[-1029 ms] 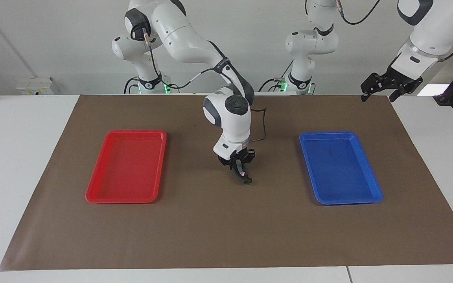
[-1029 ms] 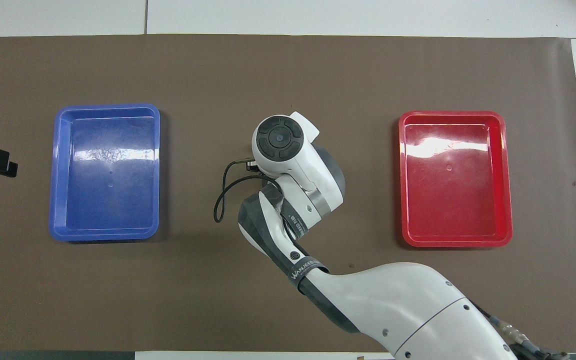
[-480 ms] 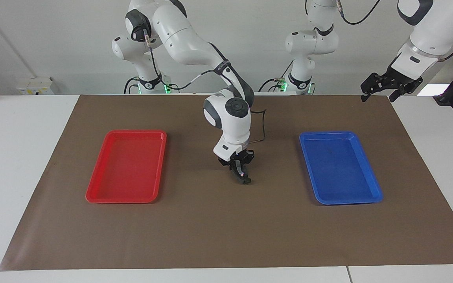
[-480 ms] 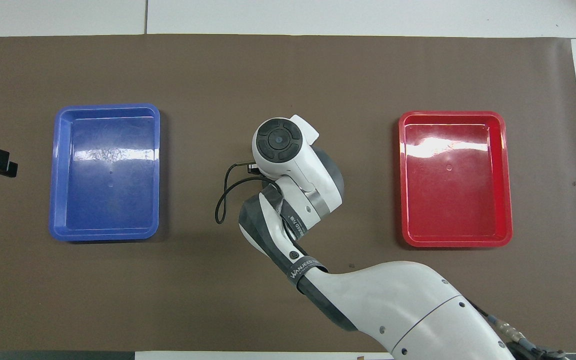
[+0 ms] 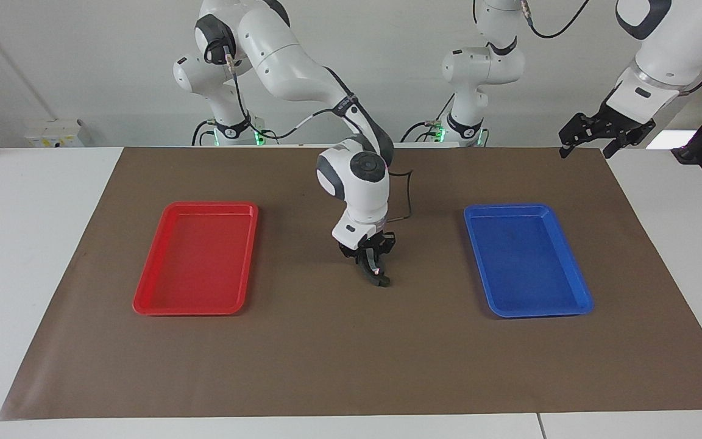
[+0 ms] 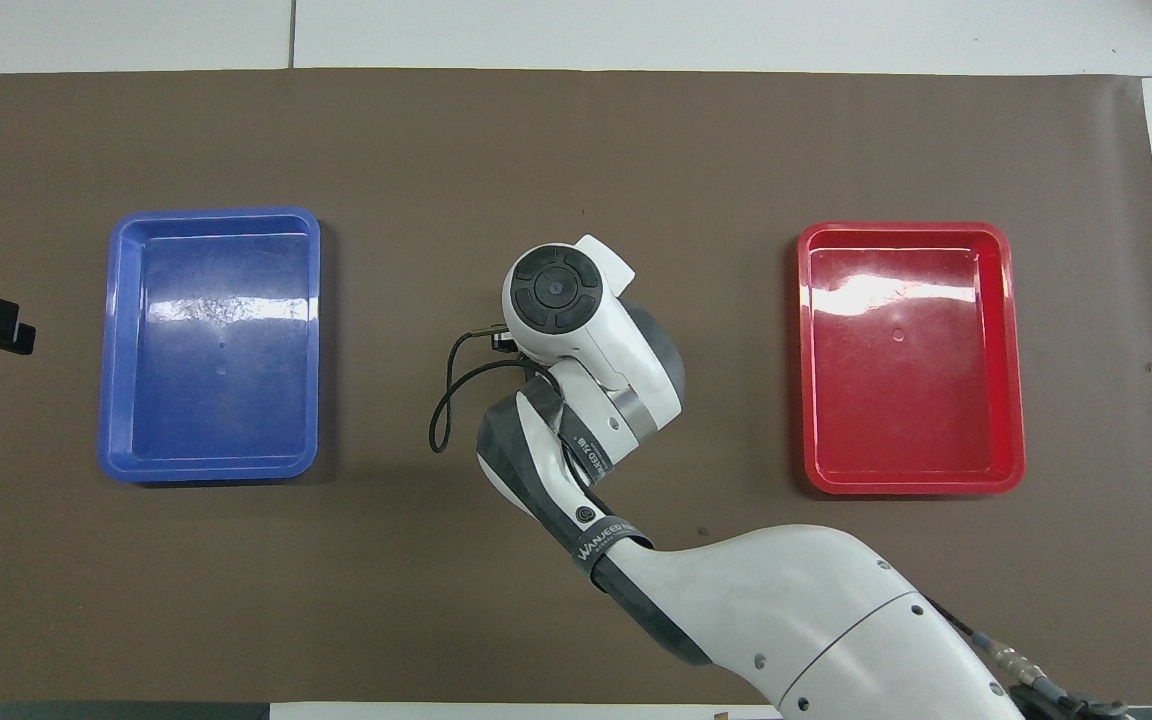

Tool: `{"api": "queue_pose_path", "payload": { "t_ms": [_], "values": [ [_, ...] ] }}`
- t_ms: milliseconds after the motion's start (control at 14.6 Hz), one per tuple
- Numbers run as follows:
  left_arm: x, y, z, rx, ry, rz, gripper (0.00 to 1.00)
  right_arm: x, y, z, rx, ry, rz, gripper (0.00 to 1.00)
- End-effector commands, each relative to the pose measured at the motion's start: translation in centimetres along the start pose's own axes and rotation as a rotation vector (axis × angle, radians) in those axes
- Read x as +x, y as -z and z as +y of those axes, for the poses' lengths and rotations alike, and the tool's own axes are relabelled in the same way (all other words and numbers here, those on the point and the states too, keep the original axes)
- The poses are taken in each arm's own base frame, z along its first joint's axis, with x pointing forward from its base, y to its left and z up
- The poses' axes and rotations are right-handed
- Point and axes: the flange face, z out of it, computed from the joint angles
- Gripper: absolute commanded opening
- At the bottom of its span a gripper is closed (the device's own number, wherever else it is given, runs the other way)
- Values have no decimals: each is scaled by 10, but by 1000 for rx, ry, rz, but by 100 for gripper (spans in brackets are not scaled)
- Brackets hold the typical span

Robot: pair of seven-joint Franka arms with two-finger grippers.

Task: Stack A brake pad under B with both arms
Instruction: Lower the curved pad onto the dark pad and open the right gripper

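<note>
The right gripper point(image 5: 374, 268) is low at the middle of the surface point(image 5: 351, 360), jaws closed on a dark pad point(image 5: 377, 278). The left gripper point(image 5: 595, 135) waits raised over the surface's corner at the left arm's end, jaws open and empty.

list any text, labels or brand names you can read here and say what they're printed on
"WANJEE...": white letters on the dark band around the right arm in the overhead view; the word's end curves out of sight.
A second short print on the grey cuff nearer that arm's wrist: too small to read.
Red tray, blue tray and brown mat: no text.
Nothing readable in the facing view.
</note>
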Motion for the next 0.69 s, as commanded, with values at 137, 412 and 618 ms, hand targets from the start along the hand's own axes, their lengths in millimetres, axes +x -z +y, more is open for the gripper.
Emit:
{"api": "queue_pose_path", "payload": {
  "t_ms": [137,412,618],
  "values": [
    [-5,-1,-2,17,-4,8,100,7,34,16,-18,-29,41,100],
    [-5,-1,-2,18,-4,8,100,45,107,118,-52,-141,108,100],
    [-5,-1,-2,18,-4,8,100,57,155,218,-56,-239,129,100]
  ]
}}
